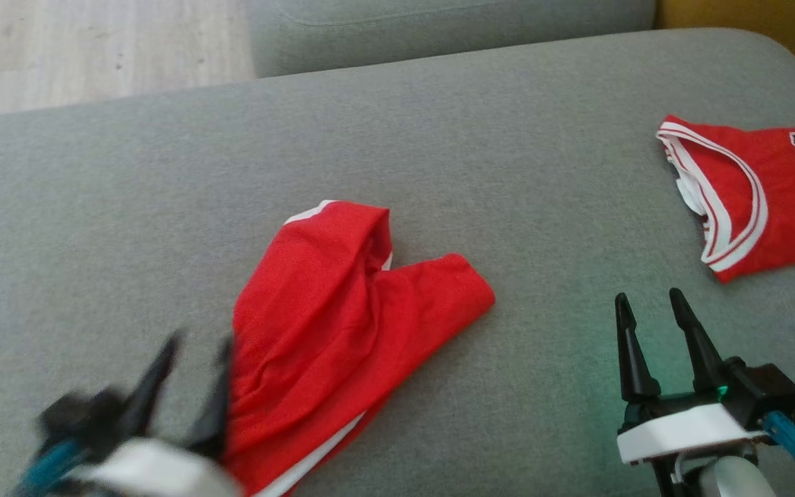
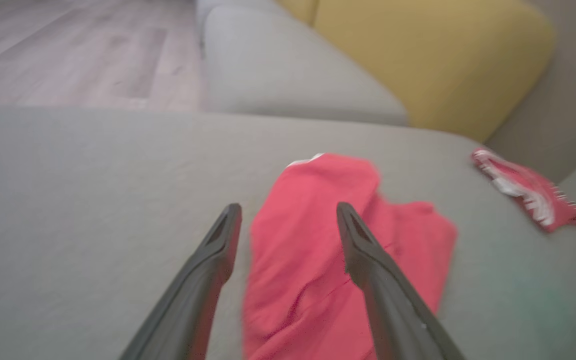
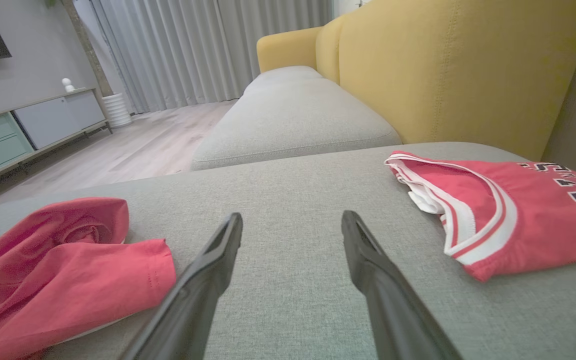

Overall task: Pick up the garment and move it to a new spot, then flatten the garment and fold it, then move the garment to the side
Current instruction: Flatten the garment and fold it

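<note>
My left gripper (image 1: pixel 199 355) is near-left and blurred, jaws spread wide, nothing in them. Its right finger is at the near-left edge of the red shorts (image 1: pixel 342 310); touching or just beside, can't tell. My right gripper (image 1: pixel 649 300) is near-right, jaws wide, empty, over the bare grey sofa cushion (image 1: pixel 439 138), well apart from both garments.

The shorts lie mid-cushion, crumpled, legs in a V, with white trim along the near hem. My read: they're set down at a spot but not flat, not folded, not moved aside. Flattening is the step in hand and most of the task is left.

A red jersey (image 1: pixel 763 193) with white trim and lettering lies far right, so that side has less room. There's a yellow backrest (image 3: pixel 458 65) behind it and wood floor (image 1: pixel 94 41) far left. Nothing blocks my reach to the shorts.
</note>
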You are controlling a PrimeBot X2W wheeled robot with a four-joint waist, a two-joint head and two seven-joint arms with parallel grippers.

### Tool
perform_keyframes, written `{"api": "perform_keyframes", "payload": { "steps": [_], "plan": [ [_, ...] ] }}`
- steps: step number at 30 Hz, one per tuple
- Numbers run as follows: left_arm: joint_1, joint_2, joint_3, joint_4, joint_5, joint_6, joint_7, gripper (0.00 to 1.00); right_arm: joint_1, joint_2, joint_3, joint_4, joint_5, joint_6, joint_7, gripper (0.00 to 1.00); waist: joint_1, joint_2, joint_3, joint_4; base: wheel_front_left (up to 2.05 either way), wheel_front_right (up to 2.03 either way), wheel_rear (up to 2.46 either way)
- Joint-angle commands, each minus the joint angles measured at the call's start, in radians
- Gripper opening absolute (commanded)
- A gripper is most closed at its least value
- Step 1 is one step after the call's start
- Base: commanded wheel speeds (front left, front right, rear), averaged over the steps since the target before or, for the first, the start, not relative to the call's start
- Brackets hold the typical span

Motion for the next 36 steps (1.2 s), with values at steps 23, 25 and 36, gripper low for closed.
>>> {"api": "perform_keyframes", "payload": {
  "steps": [23,25,36],
  "plan": [
    [-0.609,-0.483,-0.464,0.792,0.396,-0.19,0.025,1.0,-0.059,-0.006,0.053,-0.031,0.033,0.007,-0.011,1.0,-0.0001,0.0,0.034,-0.136,0.0,0.0,0.0],
    [-0.615,-0.494,-0.474,0.832,0.401,-0.192,0.029,1.0,-0.06,-0.006,0.051,-0.03,0.034,0.007,-0.011,1.0,-0.0001,0.0,0.032,-0.137,0.0,0.0,0.0],
    [-0.657,-0.53,-0.481,0.968,0.412,-0.192,-0.031,0.0,-0.059,-0.006,0.047,-0.025,0.038,0.007,-0.011,1.0,-0.0001,0.0,0.025,-0.138,0.0,0.0,0.0]
  ]
}}
